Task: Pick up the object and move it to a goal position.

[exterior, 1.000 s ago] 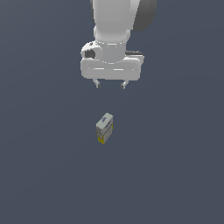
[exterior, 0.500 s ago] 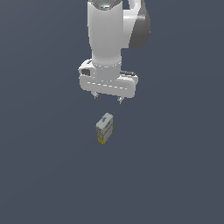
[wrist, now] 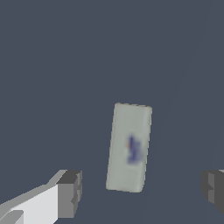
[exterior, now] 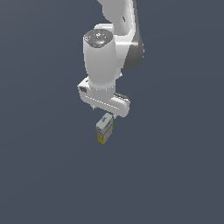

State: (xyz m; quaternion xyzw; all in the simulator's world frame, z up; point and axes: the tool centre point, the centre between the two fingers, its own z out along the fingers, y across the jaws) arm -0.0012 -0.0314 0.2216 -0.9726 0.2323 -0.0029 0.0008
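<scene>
The object (exterior: 104, 128) is a small white-grey carton with a yellow lower end, lying on the dark grey floor. My gripper (exterior: 106, 113) hangs directly above it, and its fingertips show just below the white hand in the exterior view. In the wrist view the carton (wrist: 129, 148) shows its grey top face with a blue mark. My gripper (wrist: 142, 192) is open and empty, with one dark fingertip (wrist: 70, 193) on each side of the carton's near end and a clear gap to both. The fingers are wider apart than the carton and do not touch it.
The flat dark grey floor (exterior: 175, 175) spreads all around. The white arm (exterior: 109, 48) rises behind and above the hand. No other objects or goal marker show.
The arm has swung down and toward the carton. The hand, well above and behind the carton before, now sits just over it. The carton has not moved.
</scene>
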